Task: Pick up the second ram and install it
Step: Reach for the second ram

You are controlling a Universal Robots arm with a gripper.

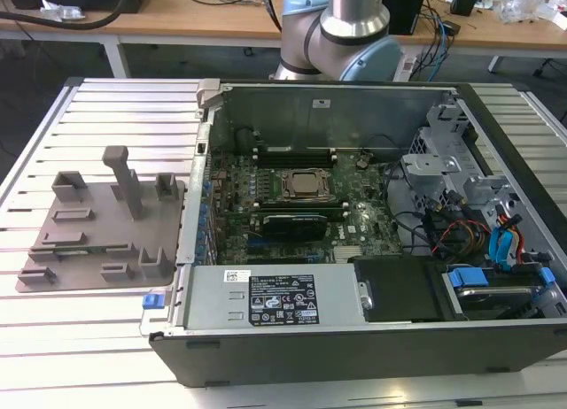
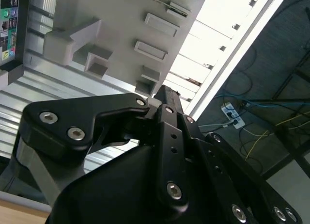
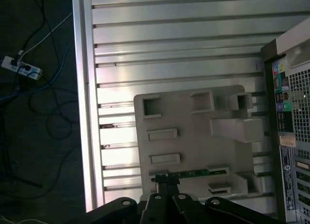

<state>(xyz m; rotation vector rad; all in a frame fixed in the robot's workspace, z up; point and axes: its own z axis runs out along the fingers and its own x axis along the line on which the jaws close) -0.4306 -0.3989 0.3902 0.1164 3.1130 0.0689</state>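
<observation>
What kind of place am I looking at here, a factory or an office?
Most likely a robotics lab or test workshop. A robot arm stands behind an open computer case on a slotted metal table, with cable-strewn wooden desks beyond.

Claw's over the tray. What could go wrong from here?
1. The claw is still high up, well away from the second ram; an off-centre grip may tilt the stick.
2. Raised blocks of the grey tray stand close beside the stick; the claw might catch one.
</observation>
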